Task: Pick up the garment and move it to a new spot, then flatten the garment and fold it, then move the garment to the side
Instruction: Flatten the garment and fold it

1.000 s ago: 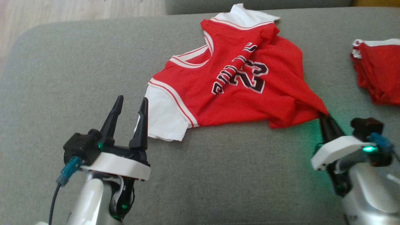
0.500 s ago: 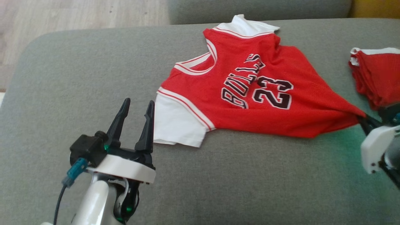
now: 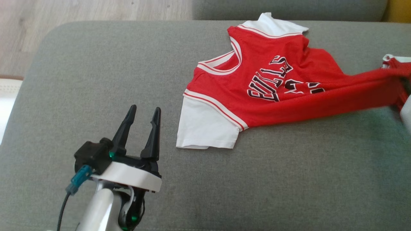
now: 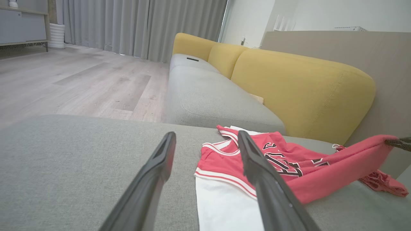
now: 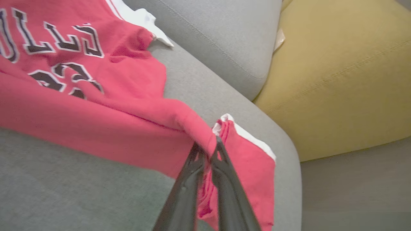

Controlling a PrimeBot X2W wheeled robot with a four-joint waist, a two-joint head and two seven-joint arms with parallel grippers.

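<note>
- Work surface: grey sofa seat (image 3: 96, 80); yellow backrest (image 4: 305, 89) behind it, wooden floor (image 3: 80, 9) beyond the seat's far edge.
- Task item: red jersey (image 3: 257, 83) with white sleeves and striped trim. It lies on the right half of the seat, chest print facing up.
- Black lettering (image 3: 268, 80) is readable across the chest. The number below it is partly hidden under a ridge of cloth.
- Near white sleeve (image 3: 205, 125) lies flat on the seat.
- The jersey's lower edge is drawn out into a long red band toward the right side of the head view. In the left wrist view, that band rises off the seat to a dark fingertip.
- Right end effector (image 5: 207, 144): fingers almost together, pinching a corner of the jersey hem between the tips. Cloth bunches at the grip point. Image is slightly blurred here.
- Left end effector (image 3: 144, 110): fingers spread apart, nothing between them. It hangs over bare seat just left of the near sleeve, not touching the cloth.
- In the left wrist view, the left end effector (image 4: 206, 134) points toward the jersey's collar side.
- Second red garment (image 5: 250, 160) with a white edge sits at the seat's right corner, directly beyond the right fingertips. Whether it touches the jersey, cannot tell.
</note>
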